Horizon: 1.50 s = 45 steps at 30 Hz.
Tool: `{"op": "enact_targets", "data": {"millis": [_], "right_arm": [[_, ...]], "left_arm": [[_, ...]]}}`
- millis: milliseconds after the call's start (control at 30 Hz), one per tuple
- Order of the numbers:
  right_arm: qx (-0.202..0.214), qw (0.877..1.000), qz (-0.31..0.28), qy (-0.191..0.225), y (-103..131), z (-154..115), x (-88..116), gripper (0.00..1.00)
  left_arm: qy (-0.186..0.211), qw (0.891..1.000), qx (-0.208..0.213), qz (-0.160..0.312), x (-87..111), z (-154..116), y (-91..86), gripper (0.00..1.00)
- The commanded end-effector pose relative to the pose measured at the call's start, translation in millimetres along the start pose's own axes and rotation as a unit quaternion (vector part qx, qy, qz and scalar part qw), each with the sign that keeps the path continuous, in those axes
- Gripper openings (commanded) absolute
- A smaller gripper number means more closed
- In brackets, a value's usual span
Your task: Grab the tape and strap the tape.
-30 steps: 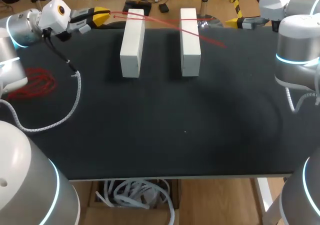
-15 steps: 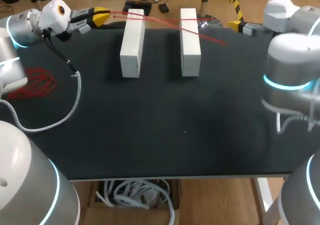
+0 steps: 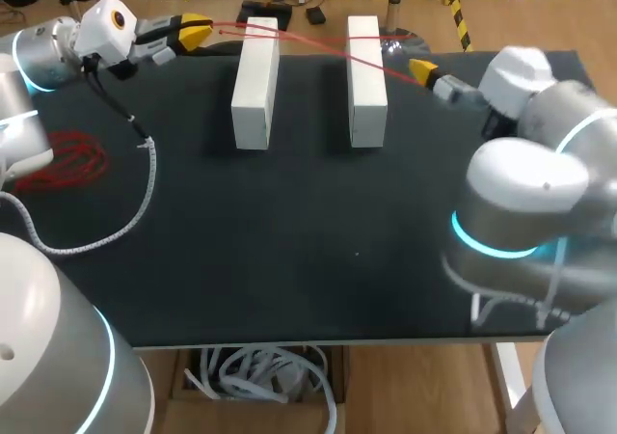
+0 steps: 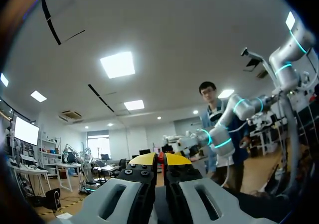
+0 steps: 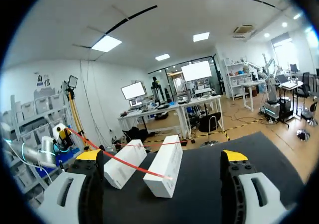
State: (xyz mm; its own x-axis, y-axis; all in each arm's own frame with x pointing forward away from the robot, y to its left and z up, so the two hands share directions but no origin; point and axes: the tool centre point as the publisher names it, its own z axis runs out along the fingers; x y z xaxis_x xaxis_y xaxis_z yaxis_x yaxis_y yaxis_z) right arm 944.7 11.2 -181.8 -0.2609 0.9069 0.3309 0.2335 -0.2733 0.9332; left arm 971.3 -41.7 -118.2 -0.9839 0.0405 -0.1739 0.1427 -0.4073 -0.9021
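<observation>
Far left on the black counter [image 3: 289, 260] there's a loose red coil [image 3: 67, 157] lying right by the left arm, with a white spiral cable [image 3: 145, 198] looping down off that arm across the counter.

The left fingers [image 3: 196, 32] are up at the back left edge of the counter. In the left wrist view they're pinched tight together with a thin strip of the red tape [image 3: 313, 45] clamped between the yellow tips, so that end is held.

From there the tape runs as two spreading strands to the right, over the tops of two white blocks. The left block [image 3: 255, 82] and the right block [image 3: 366, 79] lie side by side with a gap between them, long sides parallel, near the back of the counter. The tape crosses the far end of both and one strand slopes down past the right block.

Its free end sits just beside the right fingers [image 3: 422, 68], which come in from the right, pointing at the right block. In the right wrist view those fingers are spread wide. The tape end is between them and a bit ahead, touching neither tip, and both blocks are straight ahead.
</observation>
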Motion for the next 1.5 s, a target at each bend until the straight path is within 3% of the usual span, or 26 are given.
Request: {"op": "enact_targets", "data": {"millis": [33,233,367,467,1067,1133,1233,1467,1500], "right_arm": [[-0.105,0.994,0.036,-0.012,-15.1,-9.0,21.7,1.00],[-0.111,0.991,0.080,0.007,-20.7,-17.8,55.7,1.00],[-0.108,0.989,0.102,0.019,-26.4,-20.2,67.9,1.00],[-0.104,0.988,0.105,0.036,-28.4,-21.0,70.1,1.00],[-0.104,0.988,0.105,0.036,-28.4,-21.0,70.1,1.00],[-0.130,0.974,0.184,0.020,-31.8,-22.4,76.2,1.00],[-0.169,0.940,0.295,-0.001,-36.7,-22.9,85.3,1.00],[-0.240,0.829,0.502,-0.050,-42.1,-22.4,92.3,1.00],[-0.244,0.808,0.535,-0.053,-42.8,-22.3,91.5,1.00]], "left_arm": [[0.001,1.000,0.001,0.000,-0.7,-0.5,0.9,0.00],[0.001,1.000,0.001,0.000,-0.7,-0.5,0.9,0.00],[0.001,1.000,0.001,0.000,-0.7,-0.5,0.9,0.00],[0.001,1.000,0.001,0.000,-0.7,-0.5,0.9,0.00],[0.001,1.000,0.001,0.000,-0.7,-0.5,0.9,0.00],[0.001,1.000,0.001,0.000,-0.7,-0.5,0.9,0.00],[0.001,1.000,0.001,0.000,-0.7,-0.5,0.9,0.00],[0.001,1.000,0.001,0.000,-0.7,-0.5,0.9,0.00],[0.001,1.000,0.001,0.000,-0.7,-0.5,0.9,0.00]]}}
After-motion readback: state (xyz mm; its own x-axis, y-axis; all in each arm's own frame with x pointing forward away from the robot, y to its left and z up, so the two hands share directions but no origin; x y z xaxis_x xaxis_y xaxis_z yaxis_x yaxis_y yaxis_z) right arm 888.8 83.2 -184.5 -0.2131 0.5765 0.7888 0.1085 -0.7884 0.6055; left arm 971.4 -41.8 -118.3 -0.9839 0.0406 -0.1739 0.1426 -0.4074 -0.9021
